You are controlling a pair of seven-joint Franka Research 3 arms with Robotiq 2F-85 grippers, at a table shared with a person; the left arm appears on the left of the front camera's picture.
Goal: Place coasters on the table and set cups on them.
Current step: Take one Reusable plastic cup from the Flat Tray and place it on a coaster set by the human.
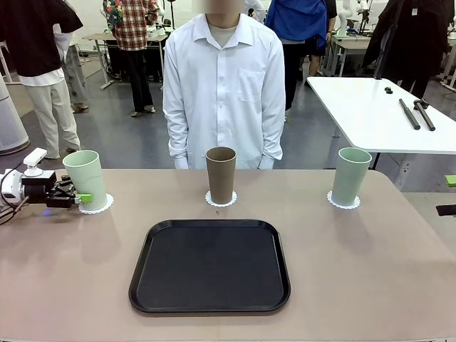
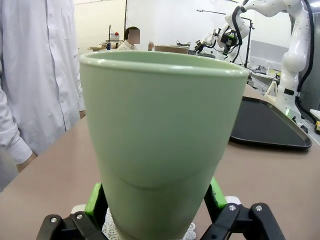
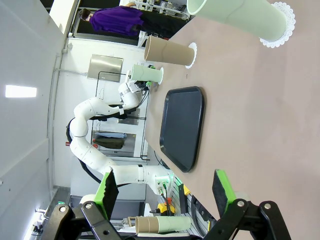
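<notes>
Basically done, judging fr the front view: all three cups stand upright on coasters along the far side of the bench (image 1: 399,271). Left mint cup (image 1: 85,179) on its coaster (image 1: 97,207), brown cup (image 1: 221,175) on the middle coaster (image 1: 221,200), right mint cup (image 1: 352,176) on the right coaster (image 1: 344,202). Black tray (image 1: 209,265) bare in the middle. Left tool (image 1: 77,197) sits low at the left cup's base, green pads just beside it.

Left wrist view: mint cup (image 2: 162,145) stands betw the fingers (image 2: 93,199), jaws apart, a sliver of gap each side; lace of coaster (image 2: 111,226) under it. Looks released; only backing off left.

Right wrist view: right tool (image 3: 165,187) spread wide, nothing betw its fingers, well apart fr the nearest mint cup (image 3: 235,17).
</notes>
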